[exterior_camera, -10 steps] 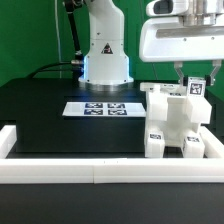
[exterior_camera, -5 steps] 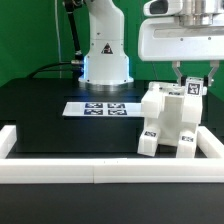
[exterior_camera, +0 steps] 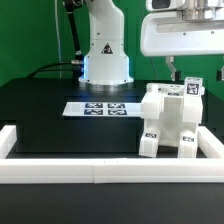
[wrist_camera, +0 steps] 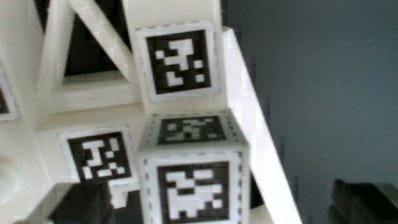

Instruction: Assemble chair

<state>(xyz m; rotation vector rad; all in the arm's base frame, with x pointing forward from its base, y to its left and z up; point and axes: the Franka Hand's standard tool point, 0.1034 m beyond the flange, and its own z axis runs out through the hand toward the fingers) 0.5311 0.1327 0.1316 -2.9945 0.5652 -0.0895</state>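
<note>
At the exterior view's left there is only the white border rail (exterior_camera: 8, 141) and bare black table (exterior_camera: 40, 108), with no loose white parts lying on what I can see of it. Moving toward the middle, the marker board (exterior_camera: 100, 108) lies flat in front of my own base (exterior_camera: 105, 55), and nothing rests on it. Further toward the exterior view's right stands the chair (exterior_camera: 168, 122), close to the corner of the rail. It reads as one blocky piece, with legs on the table, a body above them and a tagged post (exterior_camera: 191, 87) rising at the top. My gripper (exterior_camera: 191, 68) hangs right over that post. In the wrist view my fingers (wrist_camera: 86, 203) are apart, one on each side of the post's tagged faces, and there is clear space on at least the far side, so I am clamped on nothing. I judge the build to be near its end, since the main pieces look joined and I see none waiting. I cannot tell from here whether the post and every joint are fully seated, or whether a part lies hidden behind the chair. What is left, I think, is a check or a final press.
</note>
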